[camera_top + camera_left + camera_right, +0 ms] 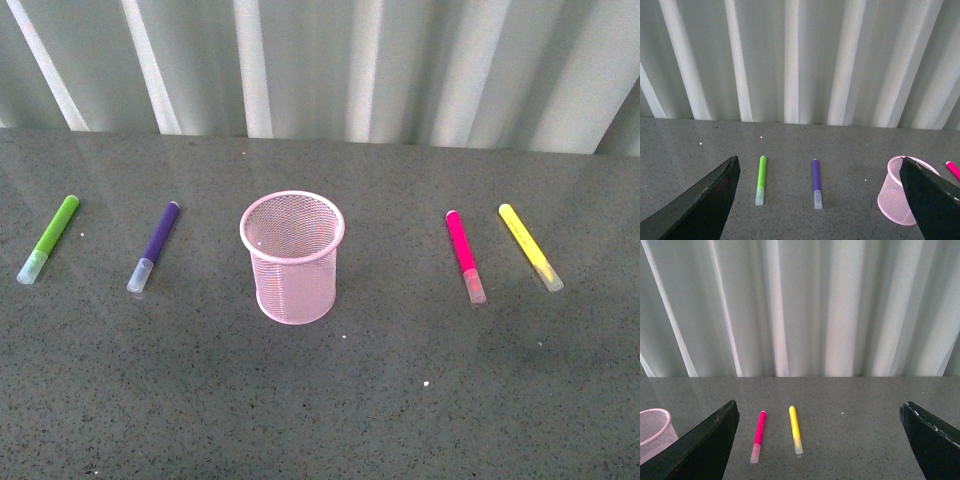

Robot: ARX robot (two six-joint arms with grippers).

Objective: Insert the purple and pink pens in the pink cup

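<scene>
The likeliest slip is grabbing a wrong neighbour: the purple pen (155, 245) lies near the green marker (50, 238) left of the pink cup (292, 282), and the pink pen (464, 256) lies near the yellow marker (529, 246) on its right, all flat on the worktop (320, 400). A clumsy drop could also tip the upright mesh cup. There are four markers, one of each colour, one cup, and the left gripper (819, 159) and right gripper (819, 403), both with jaws wide and empty.

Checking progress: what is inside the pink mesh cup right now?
No pens: the pink cup looks empty through its open top and mesh. The purple pen and pink pen lie on the table either side. The near wall partly hides its floor.
</scene>
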